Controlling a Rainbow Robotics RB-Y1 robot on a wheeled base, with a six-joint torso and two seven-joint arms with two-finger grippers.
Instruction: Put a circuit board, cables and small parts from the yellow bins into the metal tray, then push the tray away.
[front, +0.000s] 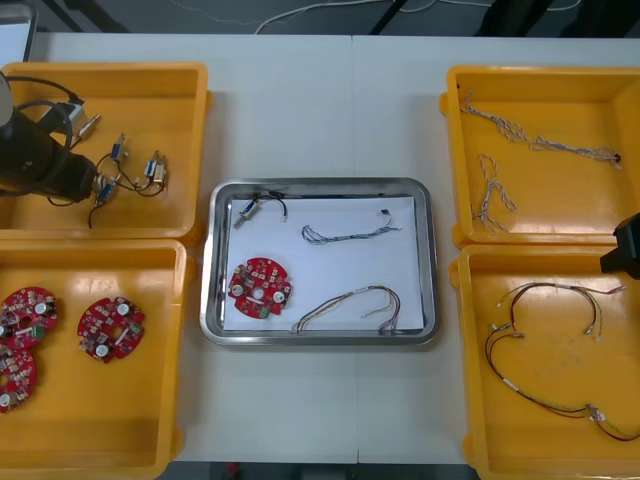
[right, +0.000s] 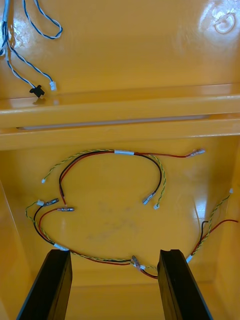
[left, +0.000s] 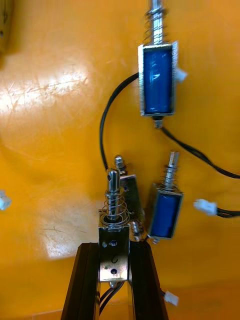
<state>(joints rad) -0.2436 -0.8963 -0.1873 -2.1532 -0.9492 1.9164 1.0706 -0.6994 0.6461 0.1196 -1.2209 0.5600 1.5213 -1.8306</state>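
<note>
Pinched between the left jaws, which press on its silver frame, a small metal part (left: 114, 235) shows its spring and pin pointing away from the wrist; just past it, blue-bodied parts (left: 158, 80) with black leads lie on a yellow bin's floor. From above, the left arm (front: 35, 150) reaches into the far-left bin (front: 150, 80), left of the metal tray (front: 425, 260) and a little beyond it; loose small parts (front: 150, 172) with dark leads lie there beside the arm. Nearer than that bin, still left of the tray, the near-left bin (front: 100, 420) holds three round red circuit boards (front: 111, 327). The tray sits mid-desk (front: 320, 110) between the bins, white inside; it holds one red board (front: 260, 287) at its near left, a metal part with a black lead (front: 250, 212) at its far left, a blue and white cable (front: 350, 233) across its far half and a red and yellow cable (front: 350, 305) along its near half. Right of the tray, the far-right bin (front: 560, 215) holds blue and white cables (front: 540, 140); the near-right bin (front: 560, 370) holds red and yellow cables (right: 115, 200). The right arm (front: 627, 248) hangs above that near-right bin, well right of the tray; the right jaws stand spread, fingers (right: 50, 285) apart with nothing between them, above the cables.
</note>
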